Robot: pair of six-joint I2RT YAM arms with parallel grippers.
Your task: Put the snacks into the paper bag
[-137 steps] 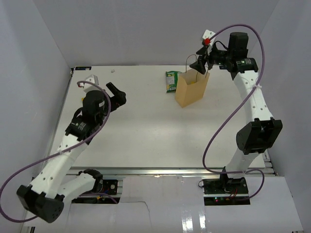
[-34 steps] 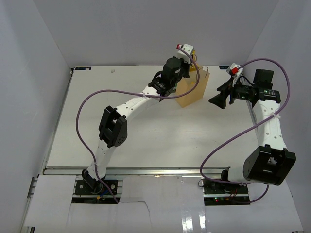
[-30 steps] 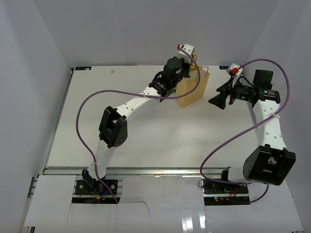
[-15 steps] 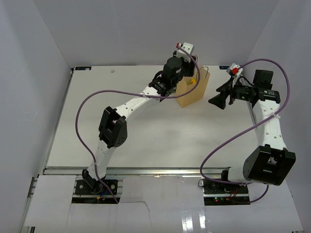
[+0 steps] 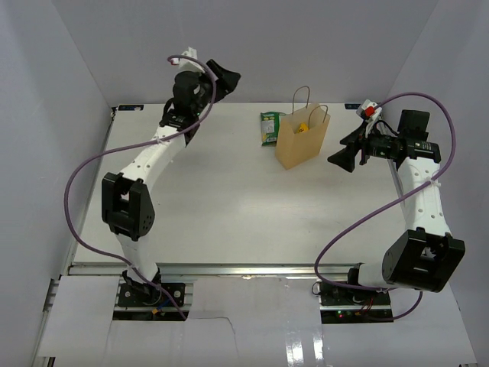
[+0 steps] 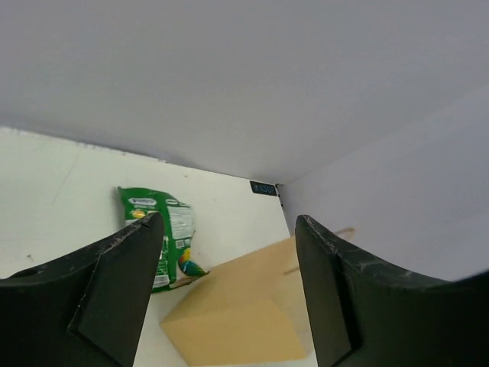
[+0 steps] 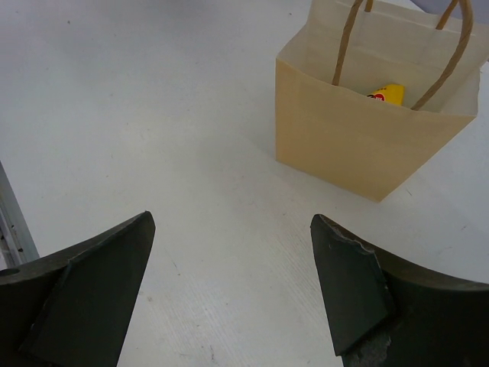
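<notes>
left tool (image 5: 221, 76): jaws spread, nothing gripped, raised over far-left table (image 5: 229, 206) edge | right tool (image 5: 341, 158): jaws spread, nothing gripped, positioned right of paper bag (image 5: 302, 147) | paper bag: stood upright, yellow packet (image 7: 386, 94) contained | green pouch (image 5: 269, 127): laid flat on table, just left of paper bag

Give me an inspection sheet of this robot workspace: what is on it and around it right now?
Surface: white table, flat and matte.
Job's things: tan kraft paper bag standing upright with a yellow packet inside; green rectangular pouch lying flat beside the bag, on its left in the top view.
Clutter: nothing seen.
Grippers: left gripper open, empty, raised near the far wall; right gripper open, empty, right of the bag.
Cables: purple cables loop along both arms, apart from the bag.
Surroundings: plain white walls on three sides.
</notes>
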